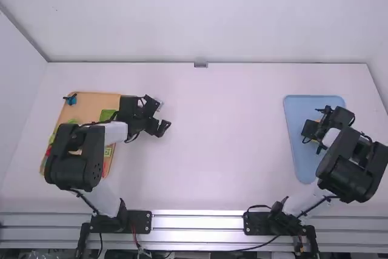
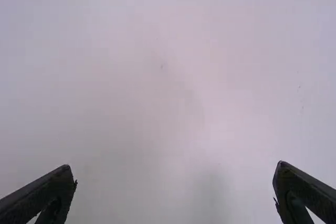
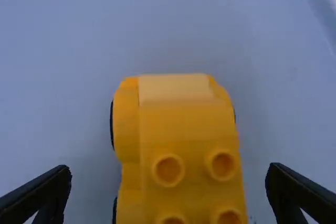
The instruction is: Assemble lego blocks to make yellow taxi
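**Right gripper (image 1: 319, 130) parted about a yellow block car (image 3: 181, 129); left gripper (image 1: 160, 115) parted over the table (image 1: 224, 137)**

In the high view, the right arm and its gripper cover most of the car, of which small yellow patches show in the blue tray (image 1: 300, 165). In the right wrist view the near end of the car is cut off by the bottom edge, and its underside is hidden; dark rims, seen at its sides, are partly covered by the yellow body. Round studs mark the upper face, and a paler block lies beyond them. The left arm hides part of the wooden board (image 1: 97, 99), where green pieces (image 1: 107, 115) and a blue piece (image 1: 71, 100) are visible; their exact shapes are hard to make out.

The car lies in the tray, between the spread fingers of the right gripper (image 3: 169, 174), with a gap on either side: it is not gripped. The left gripper (image 2: 174, 174), just beside the board, has its fingers wide apart, with bare table surface between them.
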Controlling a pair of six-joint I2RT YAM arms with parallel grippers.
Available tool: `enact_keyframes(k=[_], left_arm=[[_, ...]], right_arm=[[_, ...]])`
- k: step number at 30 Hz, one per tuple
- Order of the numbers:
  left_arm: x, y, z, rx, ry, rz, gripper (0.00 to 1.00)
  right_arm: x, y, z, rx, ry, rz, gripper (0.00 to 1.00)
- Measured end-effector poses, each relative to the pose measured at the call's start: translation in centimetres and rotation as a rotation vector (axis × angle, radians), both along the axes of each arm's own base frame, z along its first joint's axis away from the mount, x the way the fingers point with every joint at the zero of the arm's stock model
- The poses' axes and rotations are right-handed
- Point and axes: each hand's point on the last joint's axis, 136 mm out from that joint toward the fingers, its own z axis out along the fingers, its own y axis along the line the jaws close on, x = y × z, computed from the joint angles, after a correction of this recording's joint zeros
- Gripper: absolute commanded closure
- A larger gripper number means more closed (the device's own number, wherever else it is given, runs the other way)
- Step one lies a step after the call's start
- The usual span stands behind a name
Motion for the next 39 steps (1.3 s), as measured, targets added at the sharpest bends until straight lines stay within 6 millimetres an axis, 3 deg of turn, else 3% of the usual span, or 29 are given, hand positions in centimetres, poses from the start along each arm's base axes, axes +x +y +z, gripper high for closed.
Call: enact_keyframes(k=[5,11,16,18,21,22,24,27,31,34,39], left_arm=[[-1.0,1.3,2.1,0.024,0.029,0.1,0.01],[-2.3,3.4,8.3,0.034,-0.035,0.275,0.01],[-4.2,3.9,15.5,-0.034,-0.184,0.356,0.01],[-4.6,3.9,17.1,-0.058,-0.224,0.371,0.01],[-6.6,4.0,21.6,-0.142,-0.331,0.42,0.01],[-6.6,4.0,21.6,-0.142,-0.331,0.42,0.01],[-8.2,4.0,24.1,-0.185,-0.398,0.433,0.01],[-9.7,4.0,26.1,-0.217,-0.462,0.433,0.03],[-10.6,4.6,27.7,-0.22,-0.552,0.451,0.07],[-10.6,5.0,27.1,-0.197,-0.573,0.464,0.1],[-10.9,6.1,26.1,-0.138,-0.641,0.495,0.19]], right_arm=[[0.0,1.3,2.5,-0.068,0.029,0.015,0.02],[0.9,4.3,8.3,-0.151,-0.041,0.079,0.01],[1.7,9.2,12.4,-0.177,-0.112,0.2,0.01],[1.8,10.5,13.4,-0.183,-0.135,0.234,0.01],[2.1,14.3,16.4,-0.197,-0.215,0.331,0.01],[2.1,14.3,16.4,-0.197,-0.215,0.331,0.01],[2.2,17.1,18.6,-0.206,-0.283,0.403,0.02],[2.1,19.6,20.3,-0.204,-0.341,0.465,0.03],[2.0,19.6,21.9,-0.194,-0.421,0.45,0.07],[1.6,19.0,21.8,-0.179,-0.447,0.422,0.11],[0.9,20.0,21.7,-0.112,-0.525,0.424,0.19]])
